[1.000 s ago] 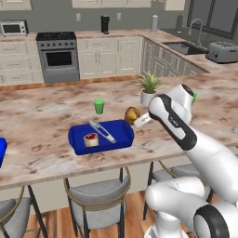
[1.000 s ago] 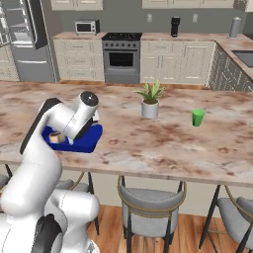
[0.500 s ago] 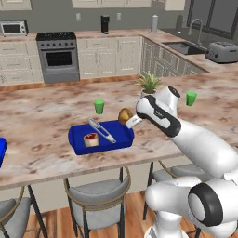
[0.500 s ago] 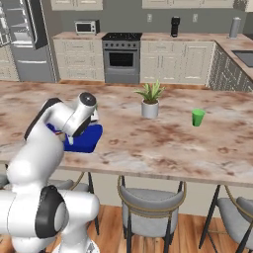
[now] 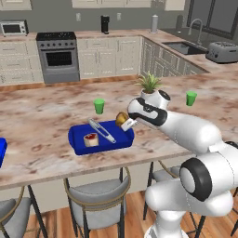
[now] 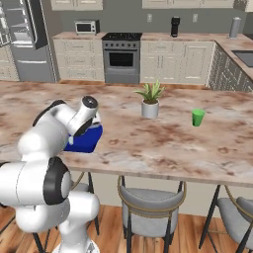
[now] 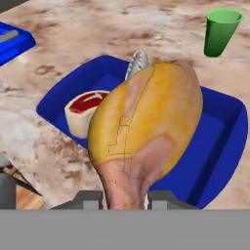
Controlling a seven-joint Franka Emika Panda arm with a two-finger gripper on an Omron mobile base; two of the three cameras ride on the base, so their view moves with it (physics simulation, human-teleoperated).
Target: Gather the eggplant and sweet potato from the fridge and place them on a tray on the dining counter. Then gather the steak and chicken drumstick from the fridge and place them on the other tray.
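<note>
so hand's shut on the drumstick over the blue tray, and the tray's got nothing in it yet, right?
Not quite. The hand is shut on the chicken drumstick over the blue tray, but the tray isn't bare: the steak and a long silver utensil already lie in it. The left base view shows both, and the hand view shows the steak beside the drumstick.

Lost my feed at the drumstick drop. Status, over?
Gripper shut on chicken drumstick, held above blue tray's right end. Steak already in tray. Silver tongs lie across tray, near the drop spot.
</note>
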